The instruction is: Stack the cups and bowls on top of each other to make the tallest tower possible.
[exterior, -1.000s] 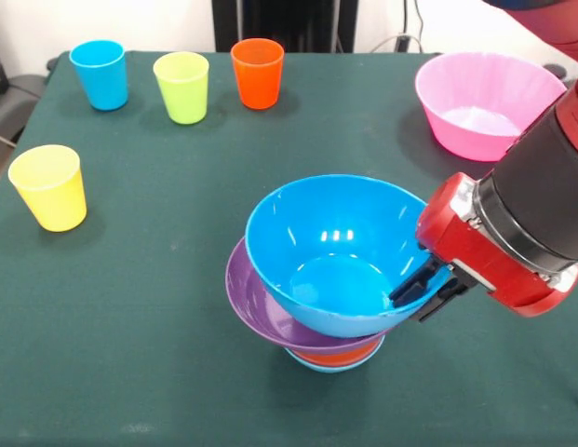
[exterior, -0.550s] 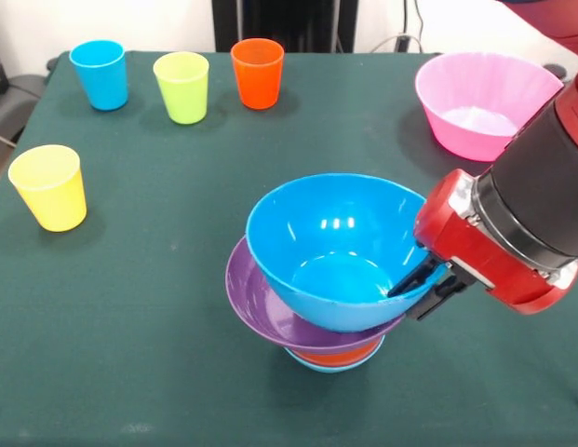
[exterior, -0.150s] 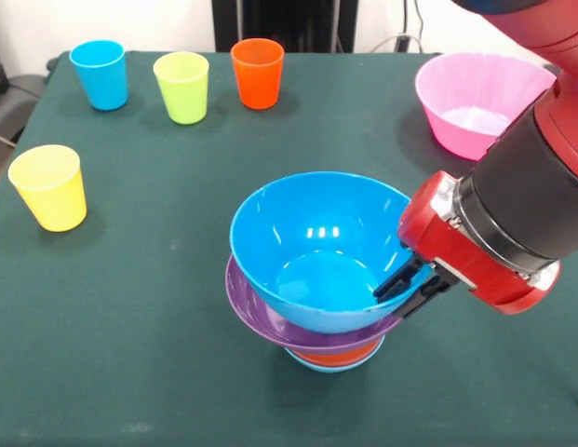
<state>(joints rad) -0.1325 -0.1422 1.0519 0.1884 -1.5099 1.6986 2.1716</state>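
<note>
Fingers (exterior, -0.150s: 405, 284) pinched on the deep blue bowl's (exterior, -0.150s: 312, 251) right rim, the bowl riding on the purple bowl (exterior, -0.150s: 256, 312) atop the tower (exterior, -0.150s: 335, 354) mid-bench — it should settle level and centred before they let go, I'd say.

The deep blue bowl (exterior, -0.150s: 318, 251) is sliding leftward in the front view, so it is now sitting more squarely over the purple bowl (exterior, -0.150s: 261, 312) beneath it rather than overhanging to the right as it did a second ago. Less of the purple rim is showing on the left than before. The gripper (exterior, -0.150s: 407, 284) is travelling left with the bowl, its jaws still straddling the blue rim, one inside and one outside. The red and black arm (exterior, -0.150s: 498, 233) is shifting left and slightly up along with it.
</note>
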